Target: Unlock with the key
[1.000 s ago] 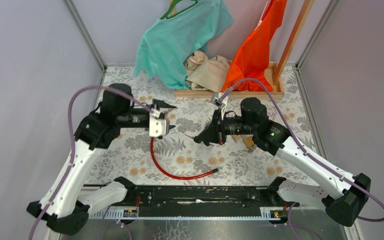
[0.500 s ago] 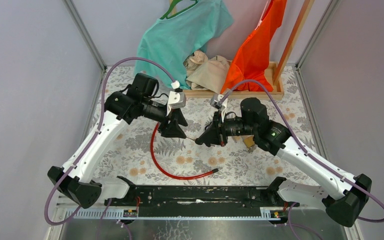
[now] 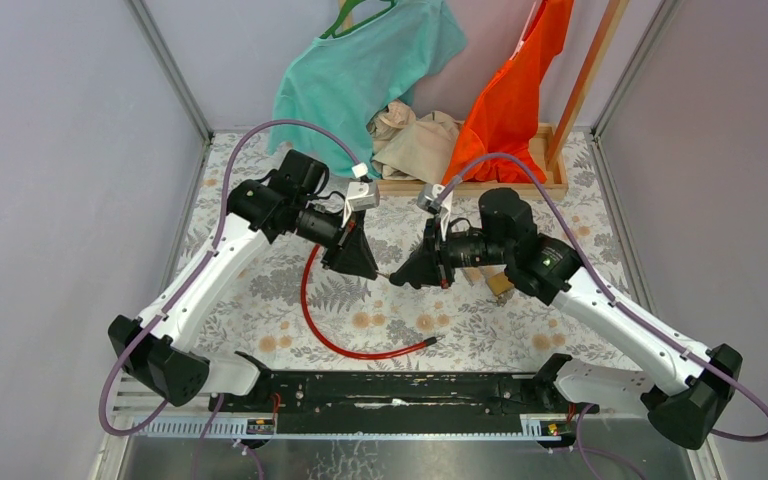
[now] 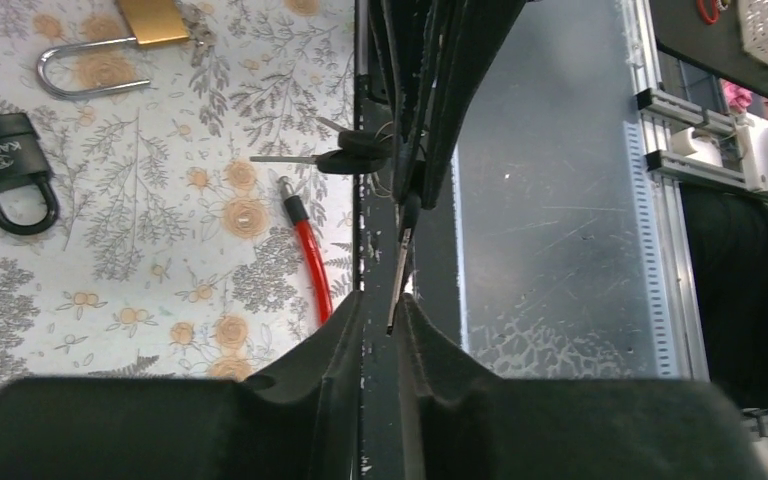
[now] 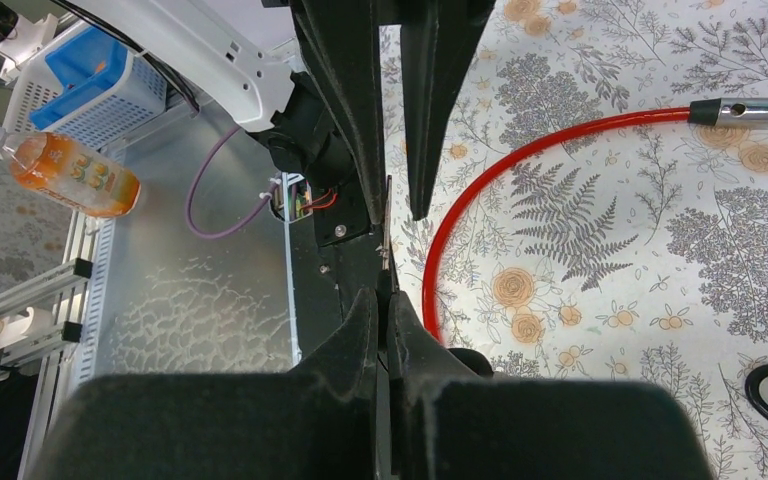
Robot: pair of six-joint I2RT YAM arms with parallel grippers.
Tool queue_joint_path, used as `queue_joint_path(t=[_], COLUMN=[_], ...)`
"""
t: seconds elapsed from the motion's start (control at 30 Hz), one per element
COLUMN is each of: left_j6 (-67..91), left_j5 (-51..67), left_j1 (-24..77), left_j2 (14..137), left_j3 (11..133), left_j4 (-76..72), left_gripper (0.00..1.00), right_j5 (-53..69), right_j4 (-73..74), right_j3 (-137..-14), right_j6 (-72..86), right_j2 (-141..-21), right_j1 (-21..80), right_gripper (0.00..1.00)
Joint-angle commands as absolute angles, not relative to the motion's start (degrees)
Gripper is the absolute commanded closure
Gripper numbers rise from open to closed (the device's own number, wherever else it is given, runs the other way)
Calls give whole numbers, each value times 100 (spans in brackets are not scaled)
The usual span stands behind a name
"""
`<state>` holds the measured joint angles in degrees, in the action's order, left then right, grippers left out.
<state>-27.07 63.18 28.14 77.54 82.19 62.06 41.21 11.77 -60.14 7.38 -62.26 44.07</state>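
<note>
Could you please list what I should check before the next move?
1. Right gripper shut on key: ok.
2. Key tip inside left gripper: ok.
3. Left fingers apart, not clamped yet: ok.
4. Spare key hanging clear of fingers: ok.
5. Black padlock unobstructed on table: ok.
6. Key matches black or brass padlock: cannot tell.

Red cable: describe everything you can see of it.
The red cable looks glossy and plastic-coated. It lies flat on the floral table in an open curve between the arms. Its near end carries a black collar and a shiny metal pin. Its far end has a black collar and a metal barrel. Nothing is seen gripping it.
</note>
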Motion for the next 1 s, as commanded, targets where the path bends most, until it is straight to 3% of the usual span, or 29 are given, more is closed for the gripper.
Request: queue_joint_path(t=[0.0,0.17,0.27,0.33,0.37,0.5,0.73,0.97], left_j6=[-2645,-2903,-2921,-2934,-2929,-2956,-2870,-2822], left_j5=[6560,6600,6574,6617,6653,6833,6996,7016], left_j1=[2847,2849,2848,2848,2843,2843,2839,2839], left_j2=[7796,7913,7923,7906,7898,7822,7722,7691], left_j3=[8156,8211,8196,8197,8205,8198,8205,8235], left_j4=[6352,6715,6733,6743,6741,6741,6732,6713], left_gripper=[81,99,100,100,100,100,100,100], right_j5=[4387,4364,4353,4332,4336,4249,4462,4496], right_j4=[1020,1126,1049,814,666,138,-192,-307], right_j3=[-6415,-6510,-6470,-6356,-6262,-5885,-5593,-5472], right_j6=[609,527,591,774,884,1203,1430,1526], right_j2=[-6231,-6275,-6261,-6199,-6144,-5971,-6024,-6027], right_j1=[4415,4420,4420,4416,4418,4412,4409,4411], right_gripper=[100,100,100,71,64,51,48,56])
